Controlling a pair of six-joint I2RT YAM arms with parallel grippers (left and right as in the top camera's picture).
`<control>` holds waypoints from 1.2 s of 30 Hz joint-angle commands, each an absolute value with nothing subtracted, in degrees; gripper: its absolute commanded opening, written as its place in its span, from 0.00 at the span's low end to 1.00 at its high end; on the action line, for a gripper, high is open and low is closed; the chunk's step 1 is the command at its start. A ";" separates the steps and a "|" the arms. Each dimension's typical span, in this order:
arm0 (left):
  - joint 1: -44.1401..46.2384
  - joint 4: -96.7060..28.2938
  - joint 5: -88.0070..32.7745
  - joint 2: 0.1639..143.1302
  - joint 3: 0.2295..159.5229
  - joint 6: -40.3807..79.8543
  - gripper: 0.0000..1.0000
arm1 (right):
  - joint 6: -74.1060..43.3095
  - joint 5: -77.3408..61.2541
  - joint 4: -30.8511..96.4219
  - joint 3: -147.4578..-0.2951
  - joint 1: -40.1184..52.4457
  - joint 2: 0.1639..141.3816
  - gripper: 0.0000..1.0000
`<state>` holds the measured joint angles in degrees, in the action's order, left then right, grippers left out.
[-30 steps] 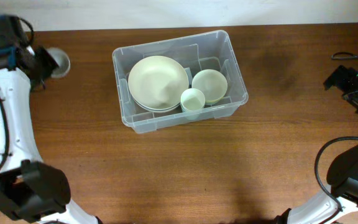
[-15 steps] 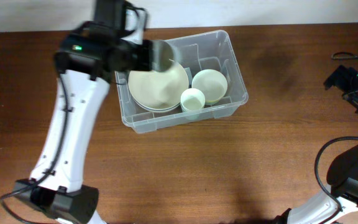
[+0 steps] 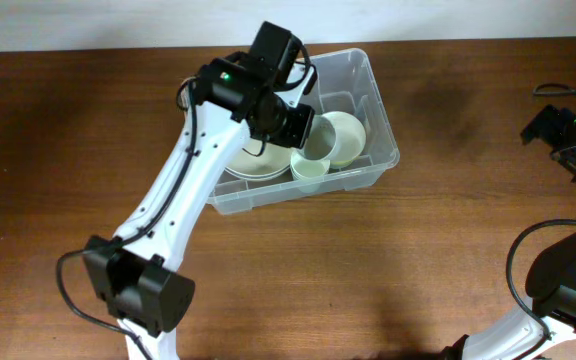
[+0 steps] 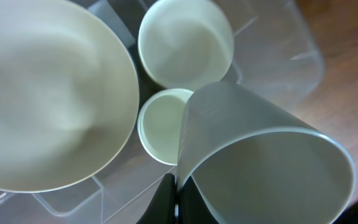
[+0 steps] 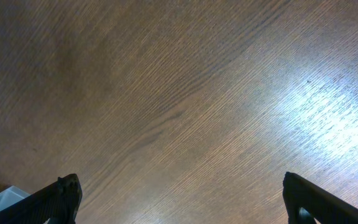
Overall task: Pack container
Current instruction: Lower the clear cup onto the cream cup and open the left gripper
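Note:
The clear plastic container (image 3: 380, 160) stands on the table at back centre. It holds a large pale bowl (image 3: 251, 160), a smaller bowl (image 3: 344, 137) and a small pale cup (image 3: 311, 168). My left gripper (image 3: 296, 122) hovers over the container's middle, shut on the rim of a grey cup (image 4: 266, 168) that lies tilted on its side. In the left wrist view the jaws (image 4: 176, 194) pinch the cup's wall above the small cup (image 4: 160, 124), with the large bowl (image 4: 42, 99), the smaller bowl (image 4: 185, 40) and the container wall (image 4: 291, 56) below. My right gripper (image 5: 182, 199) is open and empty over bare wood.
The right arm (image 3: 568, 130) rests at the table's far right edge, well away from the container. Brown wooden tabletop (image 3: 388, 260) surrounds the container on all sides.
My left arm has swung from the far left of the table to over the container, carrying the grey cup with it. The right arm has not moved.

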<state>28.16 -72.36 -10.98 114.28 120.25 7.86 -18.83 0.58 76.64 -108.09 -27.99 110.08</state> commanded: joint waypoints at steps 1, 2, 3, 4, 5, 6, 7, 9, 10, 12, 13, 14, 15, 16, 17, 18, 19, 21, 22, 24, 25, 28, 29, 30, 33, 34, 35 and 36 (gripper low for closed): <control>28.08 -72.86 -11.57 114.98 120.79 6.74 0.01 | -18.44 0.69 76.62 -107.87 -28.14 109.34 0.99; 28.08 -72.99 -11.49 115.13 120.79 6.74 0.01 | -18.44 0.69 76.62 -107.87 -28.14 109.34 0.99; 28.08 -73.21 -11.07 115.20 120.79 6.74 0.01 | -18.44 0.69 76.62 -107.87 -28.14 109.34 0.99; 28.08 -73.63 -10.33 115.39 120.79 6.76 0.01 | -18.44 0.69 76.62 -107.87 -28.14 109.34 0.99; 28.08 -74.04 -9.58 115.39 120.79 6.79 0.01 | -18.44 0.69 76.62 -107.87 -28.14 109.34 0.99; 28.08 -74.61 -9.02 115.46 120.79 6.76 0.01 | -18.44 0.69 76.62 -107.87 -28.14 109.34 0.99; 28.05 -75.13 -8.69 115.52 120.79 6.76 0.01 | -18.44 0.69 76.62 -107.87 -28.14 109.34 0.99; 28.08 -75.72 -8.51 115.74 120.79 6.76 0.01 | -18.44 0.69 76.62 -107.87 -28.14 109.34 0.99; 28.08 -75.81 -8.51 115.92 120.79 6.76 0.01 | -18.44 0.69 76.62 -107.87 -28.14 109.34 0.99; 28.08 -75.72 -8.12 116.53 120.79 6.79 0.01 | -18.44 0.69 76.62 -107.87 -28.14 109.34 0.99; 28.08 -75.70 -7.64 117.01 120.79 6.79 0.01 | -18.44 0.67 76.62 -107.87 -28.14 109.34 0.99; 28.08 -75.70 -7.66 117.36 120.79 6.79 0.01 | -18.44 0.69 76.62 -107.87 -28.14 109.34 0.99; 28.03 -75.70 -7.68 117.64 120.79 6.79 0.01 | -18.44 0.69 76.62 -107.87 -28.14 109.34 0.98; 27.97 -75.72 -7.68 117.97 120.79 6.79 0.01 | -18.44 0.69 76.62 -107.87 -28.14 109.34 0.99; 27.97 -75.72 -7.66 118.15 120.79 6.79 0.01 | -18.44 0.69 76.62 -107.87 -28.14 109.34 0.99; 27.97 -75.70 -7.64 118.32 120.79 6.76 0.01 | -18.44 0.69 76.62 -107.87 -28.14 109.34 0.99; 27.97 -75.64 -7.64 118.45 120.79 6.79 0.01 | -18.44 0.69 76.62 -107.87 -28.14 109.34 0.99; 27.97 -75.53 -7.49 118.63 120.79 6.79 0.01 | -18.44 0.69 76.62 -107.87 -28.14 109.34 0.99; 27.97 -75.53 -7.46 118.72 120.79 6.79 0.01 | -18.44 0.69 76.62 -107.87 -28.14 109.34 0.99; 27.97 -75.57 -7.44 118.74 120.79 6.79 0.01 | -18.44 0.69 76.62 -107.87 -28.14 109.34 0.99; 27.97 -75.59 -7.29 118.74 120.79 6.79 0.01 | -18.44 0.67 76.62 -107.87 -28.14 109.34 0.99; 27.97 -75.70 -5.74 118.74 120.79 6.79 0.01 | -18.44 0.69 76.62 -107.87 -28.14 109.34 0.99; 27.97 -75.72 -5.43 118.74 120.79 6.79 0.01 | -18.44 0.69 76.62 -107.87 -28.14 109.34 0.99; 27.97 -75.72 -5.26 118.74 120.79 6.79 0.01 | -18.44 0.67 76.62 -107.87 -28.14 109.34 0.99; 27.97 -75.72 -5.10 118.74 120.79 6.79 0.17 | -18.44 0.67 76.62 -107.87 -28.14 109.34 0.99; 27.97 -75.72 -5.10 118.74 120.79 6.79 0.30 | -18.44 0.69 76.62 -107.87 -28.14 109.34 0.99; 27.97 -75.72 -5.10 118.74 120.79 6.79 0.48 | -18.44 0.69 76.62 -107.87 -28.14 109.34 0.99; 27.97 -75.70 -5.10 118.74 120.79 6.79 0.63 | -18.44 0.67 76.62 -107.87 -28.14 109.34 0.99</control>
